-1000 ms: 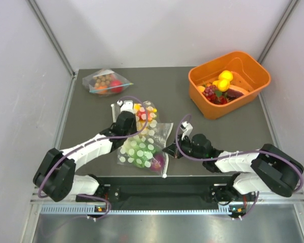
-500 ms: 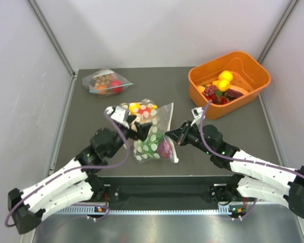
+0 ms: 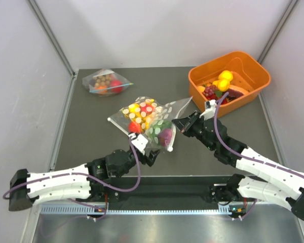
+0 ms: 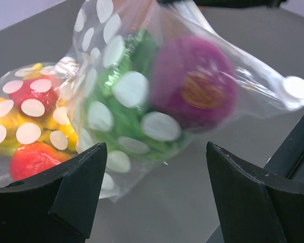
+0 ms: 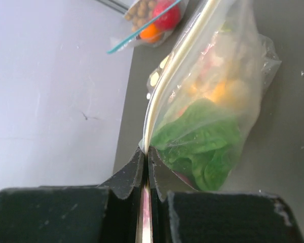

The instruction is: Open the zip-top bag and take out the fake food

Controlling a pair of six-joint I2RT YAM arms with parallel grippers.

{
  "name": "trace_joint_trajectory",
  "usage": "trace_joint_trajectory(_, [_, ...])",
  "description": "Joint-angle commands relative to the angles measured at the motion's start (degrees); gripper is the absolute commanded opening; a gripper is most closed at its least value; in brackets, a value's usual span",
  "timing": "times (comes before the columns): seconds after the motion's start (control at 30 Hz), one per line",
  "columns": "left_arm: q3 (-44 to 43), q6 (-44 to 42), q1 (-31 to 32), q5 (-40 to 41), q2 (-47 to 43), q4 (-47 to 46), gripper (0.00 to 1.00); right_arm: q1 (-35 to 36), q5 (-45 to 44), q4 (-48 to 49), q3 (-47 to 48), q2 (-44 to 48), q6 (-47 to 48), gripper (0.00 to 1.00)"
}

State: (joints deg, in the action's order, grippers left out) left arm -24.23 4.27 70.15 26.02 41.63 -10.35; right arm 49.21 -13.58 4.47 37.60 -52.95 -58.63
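Note:
The zip-top bag point(image 3: 161, 129), clear with white dots, hangs tilted from its zip edge, which my right gripper point(image 3: 177, 122) is shut on. In the right wrist view that gripper point(image 5: 146, 151) pinches the zip strip, with the green lettuce point(image 5: 201, 144) of the fake food just beyond. The left wrist view shows the zip-top bag point(image 4: 142, 96) holding lettuce point(image 4: 121, 119) and the purple onion-like piece point(image 4: 192, 83). My left gripper point(image 4: 157, 174) is open and empty, raised in front of the bag and close to it; it is near the table's front edge point(image 3: 149, 151).
A second dotted bag point(image 3: 137, 112) with yellow and red pieces lies touching the first on its left. A plain clear bag point(image 3: 105, 82) with brown balls sits at the back left. An orange bin point(image 3: 218, 109) of fruit stands at the back right.
My left gripper opened, let go of the bags and drew back toward the near edge. My right gripper lifted the bag's zip edge up and toward the back right.

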Motion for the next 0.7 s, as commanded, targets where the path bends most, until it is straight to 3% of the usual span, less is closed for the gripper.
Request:
trace_joint_trajectory(0.0, [-1.9, -6.9, 3.8, 8.3, 1.2, -8.5, 0.84, -0.6, -4.9, 0.5, 4.4, 2.2, -3.2, 0.00])
trace_joint_trajectory(0.23, [-1.9, -13.4, 9.4, 16.3, 8.6, -18.6, 0.87, -0.5, -4.4, -1.3, 5.6, 2.5, -3.5, 0.00])
trace_joint_trajectory(0.67, [-1.3, -16.4, 9.9, 15.2, 11.0, -30.3, 0.89, -0.3, -3.5, -1.0, 2.5, 4.8, -5.2, 0.00])
